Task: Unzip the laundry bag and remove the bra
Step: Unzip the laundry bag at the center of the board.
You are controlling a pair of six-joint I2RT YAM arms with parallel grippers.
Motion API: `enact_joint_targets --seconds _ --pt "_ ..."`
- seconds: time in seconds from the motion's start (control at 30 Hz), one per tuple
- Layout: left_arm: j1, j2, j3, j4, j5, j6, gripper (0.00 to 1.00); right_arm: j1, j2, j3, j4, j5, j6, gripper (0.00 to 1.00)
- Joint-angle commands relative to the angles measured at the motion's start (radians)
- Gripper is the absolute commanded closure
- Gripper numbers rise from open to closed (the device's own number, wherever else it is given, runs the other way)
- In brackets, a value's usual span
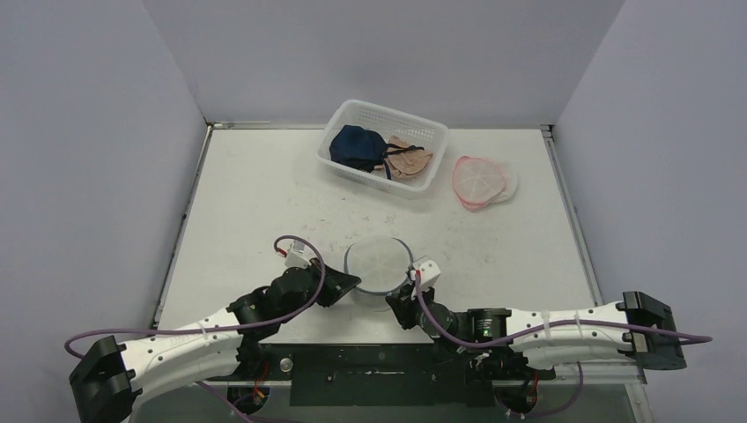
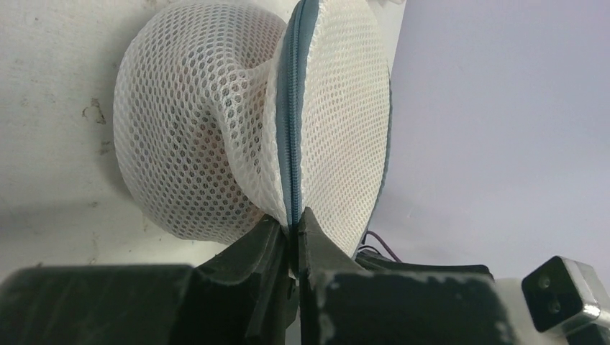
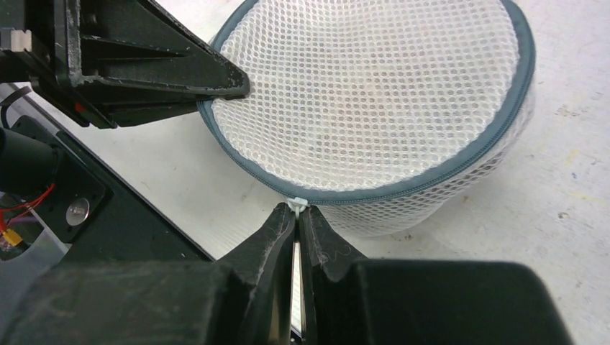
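The laundry bag (image 1: pixel 379 263) is a round white mesh drum with a grey-blue zipper (image 3: pixel 431 172) round its rim, standing at the table's near middle. My left gripper (image 2: pixel 293 223) is at the bag's left side, shut on the zipper seam (image 2: pixel 291 129), and the mesh puckers there. Its fingers (image 3: pixel 216 79) also show in the right wrist view. My right gripper (image 3: pixel 297 208) is at the bag's near right side, shut on the small white zipper pull (image 3: pixel 297 203). The zipper looks closed along the stretch I see. The bra is hidden inside the bag.
A white basket (image 1: pixel 396 113) at the back holds dark blue and beige garments. A flat pink-rimmed mesh bag (image 1: pixel 480 179) lies to its right. Grey walls close in the table on three sides. The arms' black base plate (image 3: pixel 108 208) sits just in front of the bag.
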Motion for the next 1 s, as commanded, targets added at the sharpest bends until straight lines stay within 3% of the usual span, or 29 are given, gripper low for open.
enact_joint_targets --seconds 0.0,0.27,0.47,0.53,0.77,0.97 --pt "0.043 0.059 0.049 0.082 0.076 0.104 1.0 0.004 -0.06 -0.007 -0.069 0.08 0.006 0.95" --pt "0.237 0.287 0.209 0.169 0.448 0.349 1.0 0.057 -0.099 -0.005 -0.071 0.081 -0.018 0.95" --pt "0.293 0.491 0.379 0.161 0.595 0.459 0.96 0.073 -0.027 -0.009 0.017 0.065 0.01 0.95" --pt "0.293 0.509 0.39 0.158 0.605 0.463 0.86 0.073 0.002 -0.001 0.045 0.059 0.018 0.95" --pt "0.294 0.337 0.294 0.05 0.499 0.464 0.06 0.073 0.087 0.035 0.117 0.043 0.029 0.95" --pt "0.279 0.055 0.19 -0.195 0.361 0.437 0.04 0.061 0.117 0.06 0.137 0.023 0.016 0.95"
